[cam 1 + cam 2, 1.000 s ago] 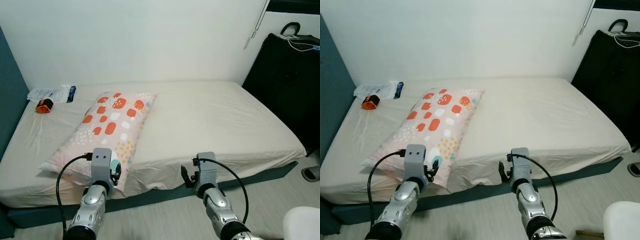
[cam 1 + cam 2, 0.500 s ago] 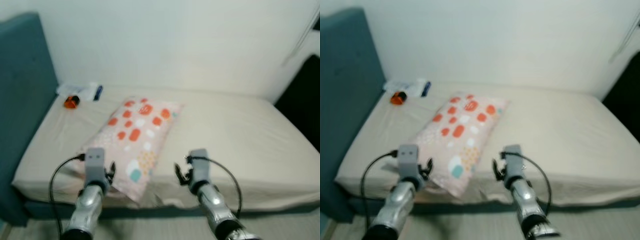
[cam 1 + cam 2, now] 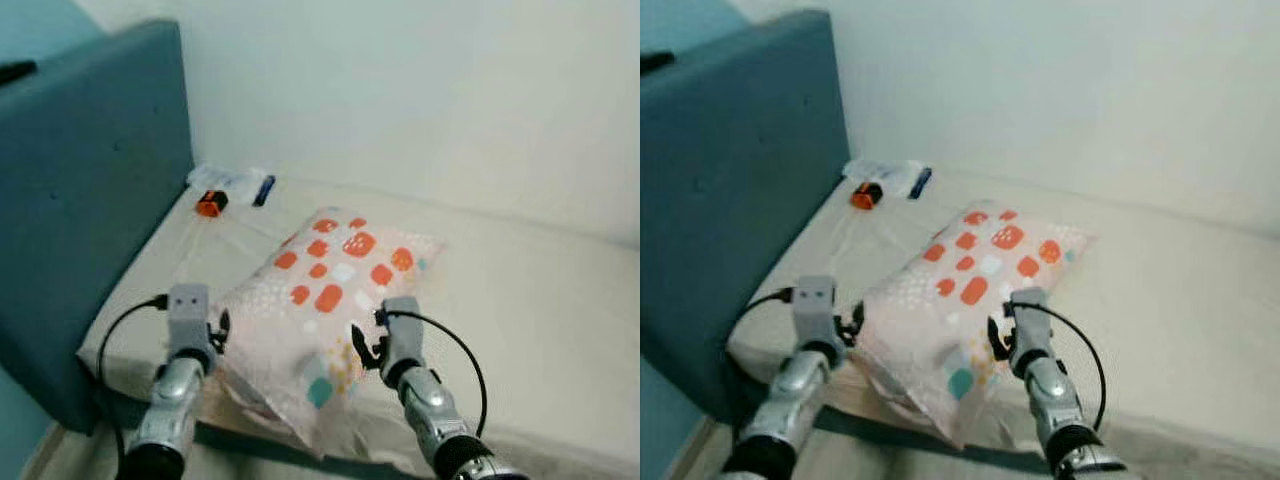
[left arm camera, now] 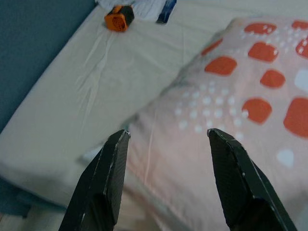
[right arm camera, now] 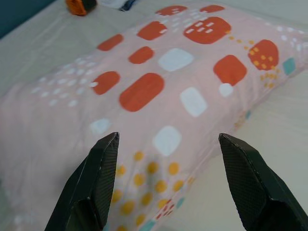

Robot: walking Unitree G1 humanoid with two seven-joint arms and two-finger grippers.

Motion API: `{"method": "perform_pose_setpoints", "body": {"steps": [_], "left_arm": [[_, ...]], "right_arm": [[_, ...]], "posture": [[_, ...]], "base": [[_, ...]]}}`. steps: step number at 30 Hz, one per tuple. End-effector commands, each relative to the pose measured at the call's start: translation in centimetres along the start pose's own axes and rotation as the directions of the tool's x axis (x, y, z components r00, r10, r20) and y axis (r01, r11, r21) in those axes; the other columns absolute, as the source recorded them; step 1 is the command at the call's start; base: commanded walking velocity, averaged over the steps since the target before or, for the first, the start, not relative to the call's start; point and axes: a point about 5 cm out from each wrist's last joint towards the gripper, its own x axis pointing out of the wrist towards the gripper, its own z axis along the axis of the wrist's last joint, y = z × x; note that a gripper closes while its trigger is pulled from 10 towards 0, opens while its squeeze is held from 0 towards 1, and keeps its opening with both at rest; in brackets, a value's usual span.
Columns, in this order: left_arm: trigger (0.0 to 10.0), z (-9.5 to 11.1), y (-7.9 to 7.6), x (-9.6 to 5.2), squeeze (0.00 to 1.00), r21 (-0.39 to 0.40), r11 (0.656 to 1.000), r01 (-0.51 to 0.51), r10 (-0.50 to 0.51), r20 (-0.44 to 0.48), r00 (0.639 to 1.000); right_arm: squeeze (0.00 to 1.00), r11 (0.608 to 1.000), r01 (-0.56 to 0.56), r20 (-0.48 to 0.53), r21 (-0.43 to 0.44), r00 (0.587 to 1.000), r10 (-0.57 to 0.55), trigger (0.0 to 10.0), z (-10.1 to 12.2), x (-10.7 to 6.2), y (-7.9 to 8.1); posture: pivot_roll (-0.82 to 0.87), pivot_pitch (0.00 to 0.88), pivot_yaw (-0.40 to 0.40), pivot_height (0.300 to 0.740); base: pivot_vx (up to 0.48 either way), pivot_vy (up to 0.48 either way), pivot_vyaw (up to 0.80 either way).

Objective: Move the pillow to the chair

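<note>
On the beige-sheeted bed (image 3: pixel 520 300), near the teal headboard (image 3: pixel 90 200): soft pink pillow with orange and white patches (image 3: pixel 325 300), lying diagonal, corner over the edge. Left hand (image 3: pixel 215 335) and right hand (image 3: pixel 362 345), both spread wide, flanking it for a two-sided squeeze, probably. No chair in view now.

Pillow (image 3: pixel 335 310), pink with orange patches, lies diagonally on the bed (image 3: pixel 520 300) near the teal headboard (image 3: pixel 90 200). Left hand (image 3: pixel 215 332) at its near-left edge, right hand (image 3: pixel 365 345) over its near-right part, both raised. Small orange object (image 3: pixel 209 204) and packets (image 3: pixel 240 182) by the wall.
</note>
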Motion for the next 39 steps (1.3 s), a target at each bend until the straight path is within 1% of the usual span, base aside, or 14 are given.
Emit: {"method": "perform_pose_setpoints", "body": {"steps": [1,5,9,10,11,15,19,27,29,39], "left_arm": [[10.0,-0.4,-1.0,-0.3,0.00,0.001,0.999,0.036,-0.036,-0.004,0.999],[10.0,-0.6,-1.2,-0.4,0.00,-0.003,0.999,0.044,-0.044,-0.007,0.999],[10.0,-0.9,-1.4,-0.5,0.00,0.011,0.998,0.056,-0.055,-0.015,0.998],[10.0,-1.1,-1.6,-0.6,0.00,0.019,0.998,0.067,-0.066,-0.019,0.998],[10.0,-0.8,-1.9,-0.6,0.00,0.024,0.997,0.079,-0.079,-0.004,0.997],[10.0,-0.5,-2.0,-0.5,0.00,0.025,0.996,0.081,-0.082,0.009,0.997],[10.0,-0.4,-2.1,-0.3,0.00,0.044,0.994,0.096,-0.097,0.010,0.995],[10.0,-0.6,-2.1,-0.4,0.00,0.051,0.994,0.102,-0.102,0.005,0.995],[10.0,-0.6,-2.1,-0.5,0.00,0.052,0.993,0.101,-0.102,0.004,0.995],[10.0,-0.6,-2.0,-0.4,0.00,0.053,0.994,0.097,-0.098,0.005,0.995]], "right_arm": [[0.00,1.000,0.019,-0.017,0.007,1.000,-0.019,10.0,-0.5,-0.3,-0.4],[0.00,1.000,0.020,-0.015,0.010,1.000,-0.020,10.0,-0.5,-0.3,-0.3],[0.00,1.000,0.023,-0.012,0.019,1.000,-0.023,10.0,-0.5,-0.3,-0.2],[0.00,0.999,0.026,-0.013,0.024,1.000,-0.026,10.0,-0.6,-0.3,-0.2],[0.00,0.999,0.030,-0.018,0.031,0.999,-0.029,10.0,-0.9,-0.5,-0.2],[0.00,0.999,0.034,-0.021,0.034,0.999,-0.034,10.0,-1.1,-0.7,-0.2],[0.00,0.998,0.045,-0.022,0.041,0.999,-0.044,10.0,-1.2,-0.7,-0.4],[0.00,0.997,0.059,-0.012,0.056,0.998,-0.059,10.0,-1.2,-0.8,-0.5],[0.00,0.996,0.064,-0.008,0.054,0.998,-0.063,10.0,-1.2,-0.9,-0.6],[0.00,0.996,0.069,-0.012,0.057,0.998,-0.068,10.0,-1.3,-1.0,-0.7]], "posture": [[0.06,0.000,-0.094,0.740],[0.06,0.000,-0.080,0.740],[0.06,0.000,-0.077,0.740],[0.06,0.000,-0.077,0.740],[0.06,0.000,-0.075,0.740],[0.06,0.000,-0.071,0.740],[0.05,0.000,-0.064,0.740],[0.05,0.000,-0.059,0.740],[0.05,0.000,-0.059,0.740],[0.05,0.000,-0.053,0.740]], "base": [[0.000,0.000,0.00],[0.000,0.000,0.00],[0.000,0.000,0.00],[0.000,0.000,0.00],[0.000,0.000,0.00],[0.000,0.000,0.00],[0.000,0.000,0.00],[0.000,0.000,0.00],[0.000,0.000,-0.41],[0.000,0.000,-0.80]]}}
